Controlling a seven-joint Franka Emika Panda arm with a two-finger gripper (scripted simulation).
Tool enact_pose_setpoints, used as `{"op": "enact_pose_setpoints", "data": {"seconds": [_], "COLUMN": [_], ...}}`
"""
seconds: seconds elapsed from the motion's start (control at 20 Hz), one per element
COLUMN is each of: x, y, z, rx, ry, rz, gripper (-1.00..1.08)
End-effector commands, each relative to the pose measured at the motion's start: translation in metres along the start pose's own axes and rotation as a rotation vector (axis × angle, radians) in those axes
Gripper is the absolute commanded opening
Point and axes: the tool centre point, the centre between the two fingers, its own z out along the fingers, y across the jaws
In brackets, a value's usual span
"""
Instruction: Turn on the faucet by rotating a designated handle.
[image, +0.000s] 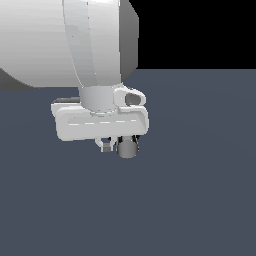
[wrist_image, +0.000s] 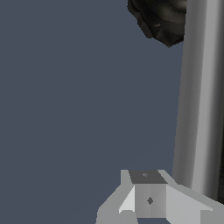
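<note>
The handle (wrist_image: 199, 96) is a grey-silver cylinder bar seen close up in the wrist view, running lengthwise past my fingertips. In the exterior view its flat round end (image: 127, 148) shows just below the white hand. The faucet's black scalloped base (wrist_image: 159, 19) shows at the bar's far end in the wrist view. It is hidden behind the hand in the exterior view. My gripper (image: 106, 145) hangs low beside the handle, on the exterior view's left of it. Its fingers (wrist_image: 148, 194) show as one block with no gap, right against the bar and holding nothing.
The flat dark blue-grey floor (image: 200, 190) spreads all around. My large white arm (image: 65, 40) fills the upper left of the exterior view and hides what is behind it.
</note>
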Motion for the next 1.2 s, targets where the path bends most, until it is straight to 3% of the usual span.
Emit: {"op": "enact_pose_setpoints", "data": {"seconds": [0.0,0.45,1.15], "x": [0.003,0.005,0.010], "y": [0.000,-0.001,0.069], "z": [0.006,0.009,0.009], "rx": [0.000,0.000,0.000], "ry": [0.001,0.001,0.001], "rz": [-0.002,-0.002,-0.002], "gripper": [-1.00,-1.00,-1.00]}}
